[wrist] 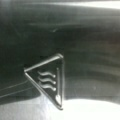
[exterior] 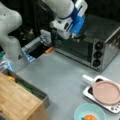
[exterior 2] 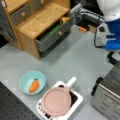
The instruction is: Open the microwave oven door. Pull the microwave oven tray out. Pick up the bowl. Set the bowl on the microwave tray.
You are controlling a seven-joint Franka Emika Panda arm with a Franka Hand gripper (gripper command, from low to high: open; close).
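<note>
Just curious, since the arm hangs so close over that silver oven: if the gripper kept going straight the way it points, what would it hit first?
Most likely the microwave oven's metal top: the wrist view is filled by its embossed hot-surface triangle. The gripper itself isn't visible.

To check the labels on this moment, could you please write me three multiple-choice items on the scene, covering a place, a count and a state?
1. Where is the bowl?
A. On the table beside the white tray
B. Inside the oven
C. In the wooden drawer

2. How many black knobs are on the oven's front?
A. Two
B. Three
C. Five

3. How is the microwave oven door?
A. Shut
B. Fully open
C. Taken off

Answers:
1. A: in a front view the bowl sits on the table next to the white tray.
2. B: three knobs run down the microwave oven.
3. A: the microwave oven door is shut, with the tool at its top edge.
</note>
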